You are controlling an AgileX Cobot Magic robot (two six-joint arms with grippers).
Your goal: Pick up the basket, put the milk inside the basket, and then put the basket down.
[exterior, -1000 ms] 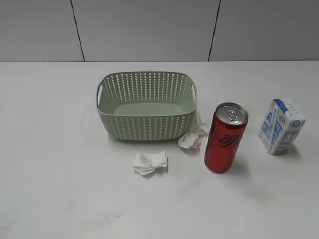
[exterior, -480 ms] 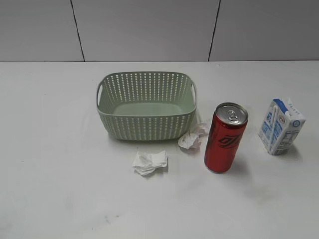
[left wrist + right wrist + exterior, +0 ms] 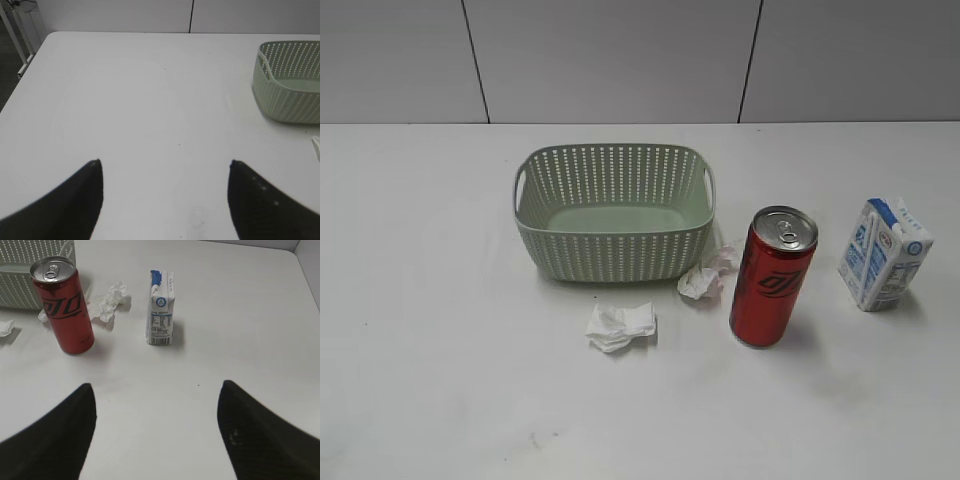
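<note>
The pale green basket (image 3: 612, 212) stands empty on the white table, centre left in the exterior view; it also shows at the right edge of the left wrist view (image 3: 290, 80). The white-and-blue milk carton (image 3: 883, 253) stands upright at the right, also in the right wrist view (image 3: 161, 308). My left gripper (image 3: 165, 162) is open and empty over bare table, well left of the basket. My right gripper (image 3: 157, 385) is open and empty, in front of the milk. Neither gripper shows in the exterior view.
A tall red soda can (image 3: 772, 277) stands between basket and milk, also in the right wrist view (image 3: 62, 304). Two crumpled white tissues (image 3: 620, 325) (image 3: 705, 275) lie in front of the basket. The table's left edge (image 3: 20, 85) shows in the left wrist view.
</note>
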